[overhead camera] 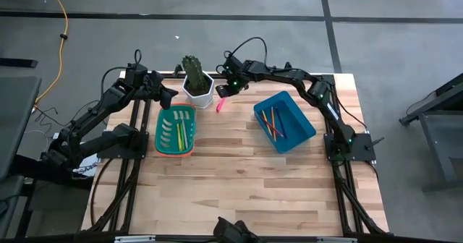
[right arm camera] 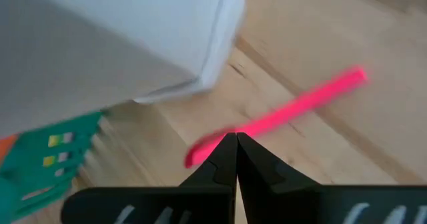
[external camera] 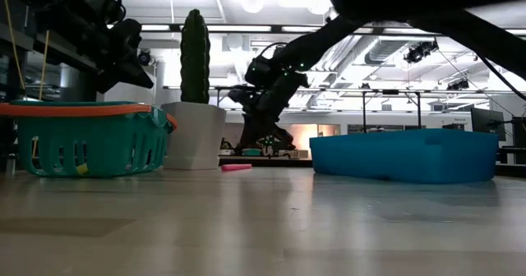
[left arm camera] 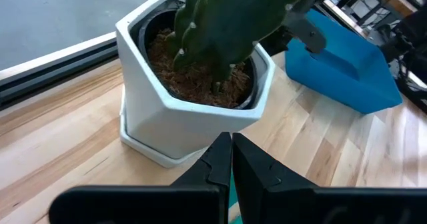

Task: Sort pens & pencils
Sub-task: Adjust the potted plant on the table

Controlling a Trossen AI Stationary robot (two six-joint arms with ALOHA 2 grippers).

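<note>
Landmark: cactus pot (overhead camera: 197,88).

Pink pen (overhead camera: 219,105) lies flat on table just beside pot, unsorted, between green basket (overhead camera: 176,131) and blue bin (overhead camera: 284,121).

Right gripper (overhead camera: 226,90) above pen, jaws closed, gripping nothing; apparently lining up for pickup.

Left gripper (overhead camera: 168,94) parked on pot's other side, closed, empty.

Pen: short, bright, thickish stick.

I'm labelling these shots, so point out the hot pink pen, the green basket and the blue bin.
hot pink pen (right arm camera: 293,105), right wrist view, middle of its barrel.
green basket (overhead camera: 160,131), high view, its left rim.
blue bin (overhead camera: 302,117), high view, its right wall.
</note>
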